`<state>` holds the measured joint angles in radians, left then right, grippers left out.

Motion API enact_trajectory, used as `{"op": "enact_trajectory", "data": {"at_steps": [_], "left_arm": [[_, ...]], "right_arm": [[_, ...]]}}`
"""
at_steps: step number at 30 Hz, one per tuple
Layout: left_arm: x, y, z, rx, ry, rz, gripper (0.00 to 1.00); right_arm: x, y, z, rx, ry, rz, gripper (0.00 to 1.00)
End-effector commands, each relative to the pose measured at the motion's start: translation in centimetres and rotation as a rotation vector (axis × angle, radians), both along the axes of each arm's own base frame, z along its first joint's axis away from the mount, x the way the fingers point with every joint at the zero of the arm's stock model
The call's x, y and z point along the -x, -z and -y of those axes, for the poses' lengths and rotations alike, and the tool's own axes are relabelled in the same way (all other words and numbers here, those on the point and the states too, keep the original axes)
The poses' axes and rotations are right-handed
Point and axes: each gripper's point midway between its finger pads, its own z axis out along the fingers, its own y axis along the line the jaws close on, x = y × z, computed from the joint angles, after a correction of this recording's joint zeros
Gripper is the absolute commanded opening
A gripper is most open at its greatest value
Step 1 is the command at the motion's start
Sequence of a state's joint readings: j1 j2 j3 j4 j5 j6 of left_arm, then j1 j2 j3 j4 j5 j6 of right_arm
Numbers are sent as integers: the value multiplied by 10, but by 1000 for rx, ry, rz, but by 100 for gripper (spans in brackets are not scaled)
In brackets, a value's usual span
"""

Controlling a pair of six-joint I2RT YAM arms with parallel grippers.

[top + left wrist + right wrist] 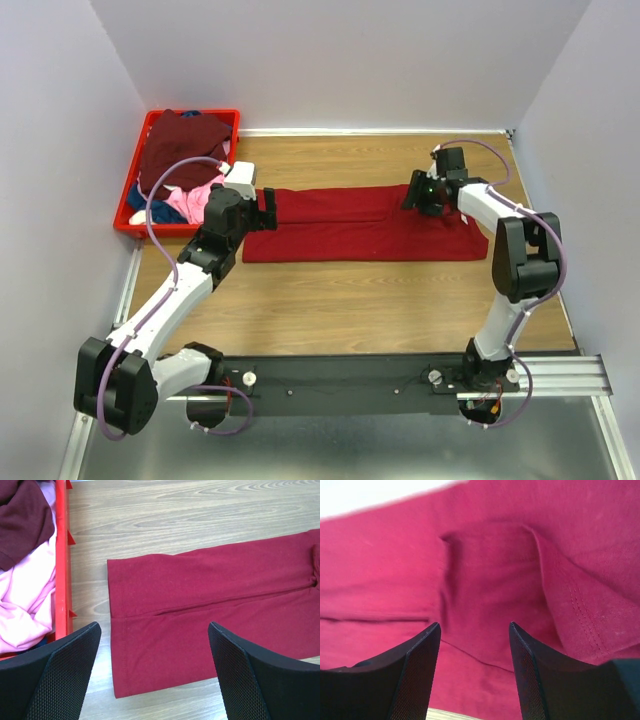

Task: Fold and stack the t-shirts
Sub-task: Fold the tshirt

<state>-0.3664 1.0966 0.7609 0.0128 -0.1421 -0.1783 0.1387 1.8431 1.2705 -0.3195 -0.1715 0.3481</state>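
On the wooden worktop (pixel 350 310), about midway between its two sides, we see the bright red t-shirt (pixel 365 222) lying flat as a long, narrow band that runs left to right. Its long edges are folded in toward the middle, and a lengthwise crease shows along it in the left wrist view.

At the left end of that band we find the left gripper (pixel 268 208). Its jaws stand wide apart and hold nothing. From its own camera, the two black fingers (pixel 60 680) frame the shirt's left edge and the bare wood beside it, with the cloth lying undisturbed below them.

At the right end we find the right gripper (pixel 418 195), low over the red fabric. Its jaws are parted with a clear gap, and we see no cloth pinched between them. Below them the shirt shows soft folds, and a flap with a stitched hem (pixel 580 610) lies to the right of the fingers. Whether the fingertips touch the cloth, we cannot tell.

In the far left corner sits a red plastic crate (pixel 62 555), near the shirt's left end but apart from it. Inside it we see a dark maroon t-shirt (pixel 185 145) heaped on top, a pink t-shirt (pixel 190 200) under it toward the near side, and a bit of blue t-shirt (pixel 150 214) at the near left corner.
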Motion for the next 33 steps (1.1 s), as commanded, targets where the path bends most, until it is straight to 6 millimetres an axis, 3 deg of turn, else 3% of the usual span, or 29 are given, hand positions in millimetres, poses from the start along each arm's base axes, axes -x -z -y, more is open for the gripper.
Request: {"op": "enact_trajectory", "data": {"at_steps": [1,8,13,15,18,21,27,33], "left_arm": [[-4,-10,0,-2,1,23,95],[-4,-7,-1,-9,-2,14,95],[-5,-5,-1,-15,-4,9,95],[-5,-4,-1,-14,-3,6,95],[-5,-5,0,-13,0,5,95],[-5,-6,0,-13,-2,7,95],[-6,-2,3,-10,12,-4,95],[-7,-2,3,-11,14,-8,95]], "right_arm": [[8,20,7,83,-39,-49,64],[-29,27,57,351,56,-24,65],[-81,2,94,421,175,61,65],[-92,-6,106,416,217,81,65],[-105,-26,93,343,189,133,64],[-96,-32,77,253,159,131,64],[-60,-15,38,75,66,55,56],[-48,-8,-15,-26,-24,42,54]]}}
